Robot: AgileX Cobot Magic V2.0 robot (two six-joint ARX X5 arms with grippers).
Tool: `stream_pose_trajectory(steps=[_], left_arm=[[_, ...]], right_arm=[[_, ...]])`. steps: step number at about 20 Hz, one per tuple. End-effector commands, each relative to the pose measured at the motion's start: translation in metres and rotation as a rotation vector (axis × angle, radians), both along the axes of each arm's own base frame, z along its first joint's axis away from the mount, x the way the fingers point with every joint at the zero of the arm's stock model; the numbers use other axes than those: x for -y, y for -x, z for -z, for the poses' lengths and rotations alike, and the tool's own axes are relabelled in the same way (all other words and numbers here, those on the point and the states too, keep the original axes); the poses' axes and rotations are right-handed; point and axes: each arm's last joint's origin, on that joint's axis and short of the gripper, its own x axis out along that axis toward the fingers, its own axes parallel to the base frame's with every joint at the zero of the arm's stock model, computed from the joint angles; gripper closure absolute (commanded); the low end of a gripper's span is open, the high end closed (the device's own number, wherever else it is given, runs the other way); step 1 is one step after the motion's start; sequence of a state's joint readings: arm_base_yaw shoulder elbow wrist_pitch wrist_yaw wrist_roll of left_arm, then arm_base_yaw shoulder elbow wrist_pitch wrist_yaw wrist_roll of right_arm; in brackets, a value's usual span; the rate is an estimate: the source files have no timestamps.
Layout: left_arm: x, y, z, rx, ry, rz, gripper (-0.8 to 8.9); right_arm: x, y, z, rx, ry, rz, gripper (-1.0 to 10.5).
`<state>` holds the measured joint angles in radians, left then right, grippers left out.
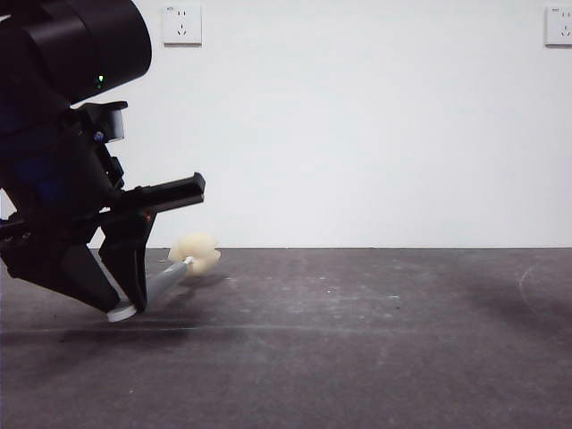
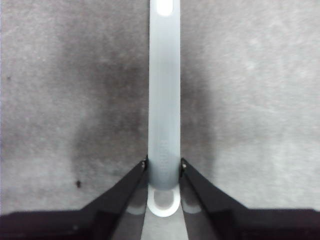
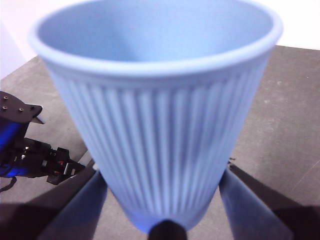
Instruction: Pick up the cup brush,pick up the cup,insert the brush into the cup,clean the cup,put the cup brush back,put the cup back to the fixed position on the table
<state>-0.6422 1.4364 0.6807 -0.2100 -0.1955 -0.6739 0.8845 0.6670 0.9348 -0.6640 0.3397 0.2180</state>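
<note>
Left wrist view shows the left gripper (image 2: 164, 167) closed on the brush (image 2: 164, 100): its two black jaws press against either side of the grey handle near the white looped end, and the loop sits just behind the jaw tips. The handle runs straight away from the jaws over the table (image 2: 260, 100); the sponge head is out of this picture.

In the front view the same gripper (image 1: 134, 304) is low at the left, tilted, with the white loop at the jaw tips touching or nearly touching the table (image 1: 357, 340). The handle slants up and away from it to the cream sponge head (image 1: 197, 252), which seems to rest on the table or just above it; which one cannot be told.

In the right wrist view the right gripper (image 3: 165, 200) holds the cup (image 3: 155, 115), its jaws set against the ribbed wall on both sides near the base. The cup stands upright with its mouth open, above the table (image 3: 285, 125). Beside it, lower down, part of the left arm (image 3: 30, 155) shows.

The table is dark grey and scuffed. Behind it is a white wall (image 1: 375, 134) with two sockets, one (image 1: 181, 24) upper left, one (image 1: 559, 24) at the right edge.
</note>
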Motion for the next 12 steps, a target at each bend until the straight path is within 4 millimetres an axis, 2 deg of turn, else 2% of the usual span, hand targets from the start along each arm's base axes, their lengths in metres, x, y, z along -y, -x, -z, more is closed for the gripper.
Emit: stream_pose_trajectory(steps=[1,6,8,9,11,12], left_arm=[[-0.0006,-0.0013,0.0083,-0.016,-0.041,0.010,8.22],[0.0003,-0.0024,0.0174,-0.045,-0.078,0.028,8.22],[0.0003,-0.0025,0.0174,-0.045,-0.076,0.029,7.92],[0.0003,-0.0023,0.0175,-0.049,-0.074,0.032,6.93],[0.0006,-0.0014,0.0179,-0.067,-0.061,0.046,3.86],[0.0011,-0.0011,0.0179,-0.074,-0.050,0.056,3.33]], right_arm=[[0.0000,0.0005,-0.0015,0.002,-0.017,0.000,9.6],[0.0002,0.0007,-0.0009,-0.003,-0.011,-0.001,9.6],[0.0003,0.0007,-0.0006,-0.005,-0.009,-0.001,9.6],[0.0003,0.0007,-0.0006,-0.005,-0.009,-0.001,9.6],[0.0003,0.0007,-0.0006,-0.005,-0.009,0.000,9.6],[0.0003,0.0007,-0.0006,-0.004,-0.009,-0.001,9.6]])
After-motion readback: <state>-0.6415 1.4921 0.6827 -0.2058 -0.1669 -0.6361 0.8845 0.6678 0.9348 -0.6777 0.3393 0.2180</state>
